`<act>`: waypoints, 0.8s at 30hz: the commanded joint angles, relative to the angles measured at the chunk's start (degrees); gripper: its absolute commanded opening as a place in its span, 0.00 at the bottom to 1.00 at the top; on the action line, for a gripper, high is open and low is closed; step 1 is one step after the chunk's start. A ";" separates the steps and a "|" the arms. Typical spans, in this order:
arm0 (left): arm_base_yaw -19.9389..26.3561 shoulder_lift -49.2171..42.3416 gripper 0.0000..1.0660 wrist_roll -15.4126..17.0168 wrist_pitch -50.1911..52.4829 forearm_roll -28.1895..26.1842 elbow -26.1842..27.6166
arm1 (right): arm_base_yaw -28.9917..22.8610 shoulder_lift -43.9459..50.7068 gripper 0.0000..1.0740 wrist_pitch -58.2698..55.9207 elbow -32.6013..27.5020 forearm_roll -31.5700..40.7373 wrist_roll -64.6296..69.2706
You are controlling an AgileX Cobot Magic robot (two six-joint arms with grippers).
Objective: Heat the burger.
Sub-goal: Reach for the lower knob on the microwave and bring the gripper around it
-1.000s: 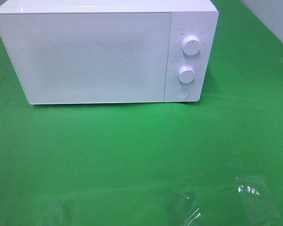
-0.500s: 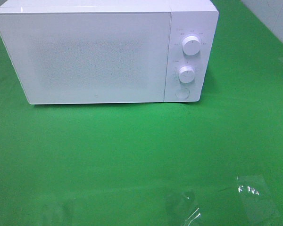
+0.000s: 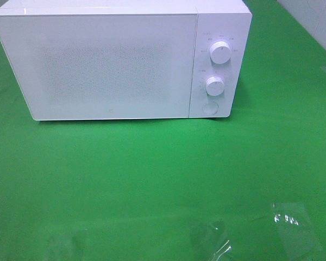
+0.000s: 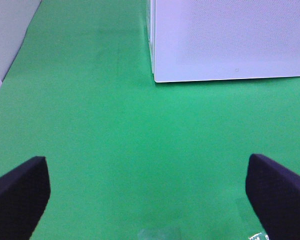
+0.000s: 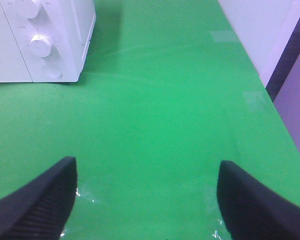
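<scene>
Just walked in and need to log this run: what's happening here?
Nothing is being handled right now. The white microwave stands on the green table with its door shut. The left gripper and right gripper hover over the table in front of it, jaws wide apart and empty. No burger shows in any view.

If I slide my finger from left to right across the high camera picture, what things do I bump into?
microwave door → upper knob → clear tape patch lying on the green table
</scene>
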State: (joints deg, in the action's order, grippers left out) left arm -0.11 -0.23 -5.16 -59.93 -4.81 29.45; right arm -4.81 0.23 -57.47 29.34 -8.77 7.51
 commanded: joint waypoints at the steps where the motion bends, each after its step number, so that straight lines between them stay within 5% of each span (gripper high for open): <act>1: 0.23 -1.32 0.94 0.06 0.57 0.11 -0.17 | 0.11 0.00 0.68 2.29 1.49 0.11 0.92; 24: 0.23 -1.32 0.94 0.06 0.57 0.11 -0.17 | 0.11 -18.28 0.68 26.18 2.12 -0.06 2.98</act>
State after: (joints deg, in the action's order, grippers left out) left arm -0.11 -0.23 -5.16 -59.93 -4.76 29.45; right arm -4.81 -16.84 -33.86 31.11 -8.77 10.31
